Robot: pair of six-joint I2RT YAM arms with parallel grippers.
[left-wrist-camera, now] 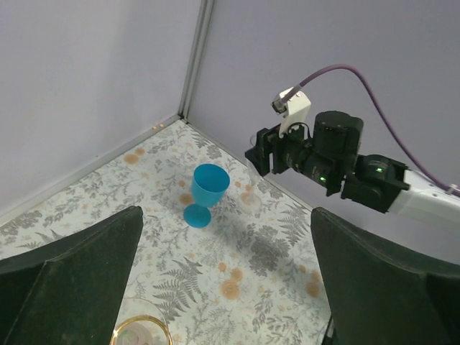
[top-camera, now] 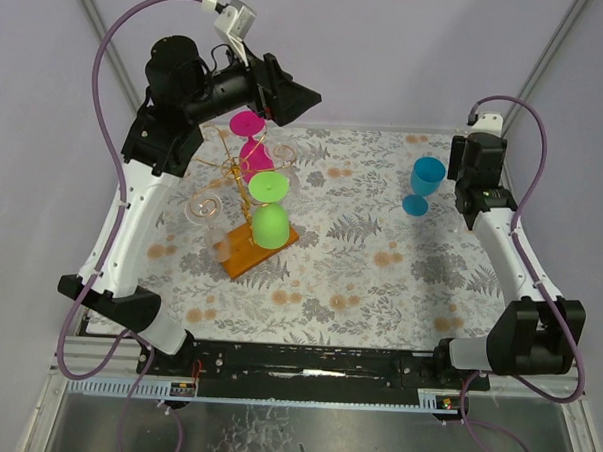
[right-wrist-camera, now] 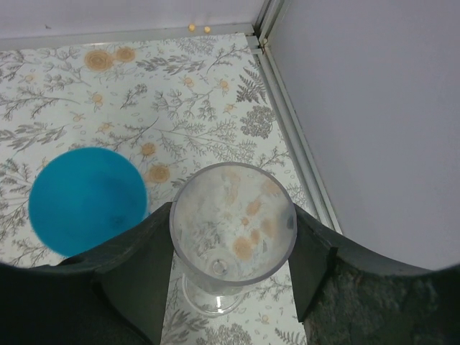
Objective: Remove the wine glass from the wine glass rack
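Note:
The wine glass rack point(top-camera: 242, 251), a gold wire tree on an orange-brown wooden base, stands left of centre with pink point(top-camera: 252, 124), green point(top-camera: 271, 225) and clear point(top-camera: 203, 208) glasses hanging on its arms. My left gripper point(top-camera: 292, 103) hovers open above the rack's top; in its own view the left gripper point(left-wrist-camera: 226, 215) holds nothing. At the far right, my right gripper point(right-wrist-camera: 232, 244) is shut on the bowl of a clear wine glass point(right-wrist-camera: 232, 215), upright with its foot low over the cloth. The right gripper point(top-camera: 470, 188) hides that glass in the top view.
A blue wine glass point(top-camera: 423, 183) stands upright on the floral cloth just left of the right gripper; it shows as the blue glass point(right-wrist-camera: 86, 198) and blue glass point(left-wrist-camera: 210, 190) in the wrist views. The enclosure's right wall point(right-wrist-camera: 359, 108) is close. A clear glass point(left-wrist-camera: 140, 332) hangs in a gold wire loop of the rack below the left gripper.

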